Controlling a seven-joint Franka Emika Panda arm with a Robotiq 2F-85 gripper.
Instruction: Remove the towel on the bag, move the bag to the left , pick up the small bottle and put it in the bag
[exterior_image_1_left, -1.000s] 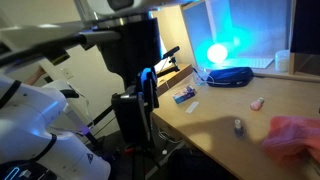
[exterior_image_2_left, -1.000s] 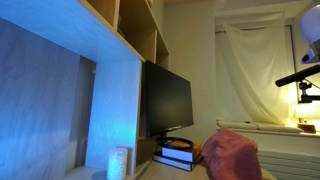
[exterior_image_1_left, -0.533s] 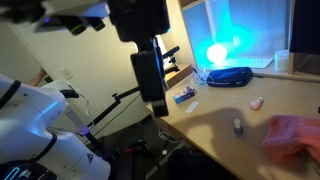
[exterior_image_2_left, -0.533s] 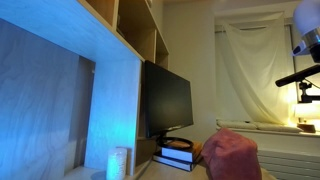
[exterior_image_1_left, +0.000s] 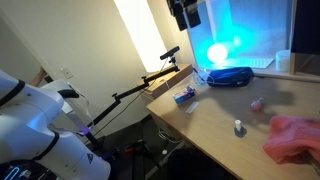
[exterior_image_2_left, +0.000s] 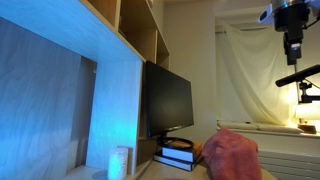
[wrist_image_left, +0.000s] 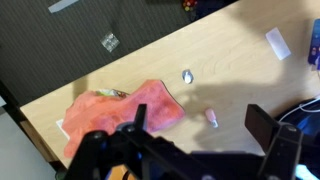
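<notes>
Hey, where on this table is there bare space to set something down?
Bare wood lies between the blue packet, the small bottle and the dark pouch. It is not crowded around the pink towel.

Surface: light wooden table (exterior_image_1_left: 215, 115), also seen from above in the wrist view (wrist_image_left: 235, 55).

Items directly on it, 6 counted:
1. Pink towel (exterior_image_1_left: 295, 137) (wrist_image_left: 125, 110), a crumpled heap near a table edge; what it covers cannot be told.
2. Upright small bottle (exterior_image_1_left: 238, 127) (wrist_image_left: 186, 74), just beside the towel, not touching it.
3. Pinkish bottle (exterior_image_1_left: 257, 103) (wrist_image_left: 211, 120), lying on its side, near item 2.
4. White card (exterior_image_1_left: 195, 108) (wrist_image_left: 277, 43), flat.
5. Small blue object (exterior_image_1_left: 184, 96), near the card, close to the edge.
6. Dark blue pouch (exterior_image_1_left: 228, 75), at the far end, well apart from the towel.
</notes>
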